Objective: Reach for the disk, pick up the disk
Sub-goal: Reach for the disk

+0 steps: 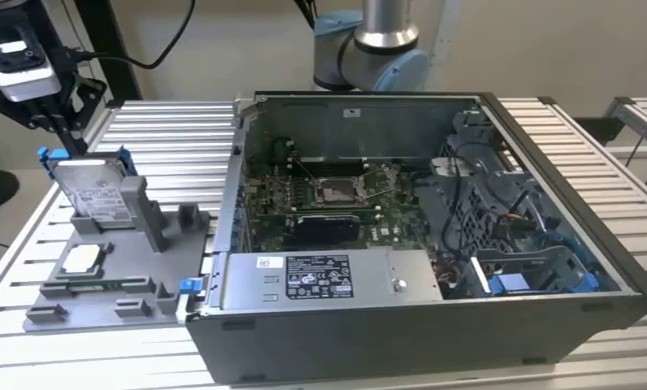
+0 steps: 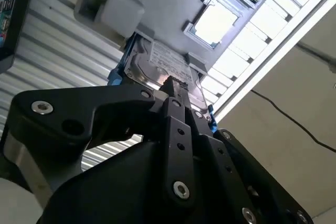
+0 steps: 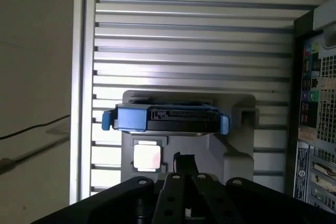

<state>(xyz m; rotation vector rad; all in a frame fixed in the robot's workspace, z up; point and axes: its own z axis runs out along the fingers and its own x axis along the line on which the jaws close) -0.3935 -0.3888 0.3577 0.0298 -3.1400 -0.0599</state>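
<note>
The disk [image 1: 90, 191] is a silver-grey hard drive with a white label and a bright blue frame. It stands on edge in a grey holder [image 1: 139, 268] at the exterior view's left. My gripper [image 1: 74, 142] hangs just above the disk's top edge, shut, with nothing in it. In the second wrist view the fingertips [image 2: 170, 83] sit over the disk's label side [image 2: 163, 61]. In the first wrist view the disk [image 3: 173, 119] shows edge-on, its connector side up, a little beyond the gripper [image 3: 184, 157].
A small white-topped square chip [image 1: 82, 258] lies in the holder in front of the disk. An open computer case [image 1: 410, 244] with its boards and cables stands at the exterior view's right, close beside the holder. Everything rests on a slatted metal table [image 1: 171, 130].
</note>
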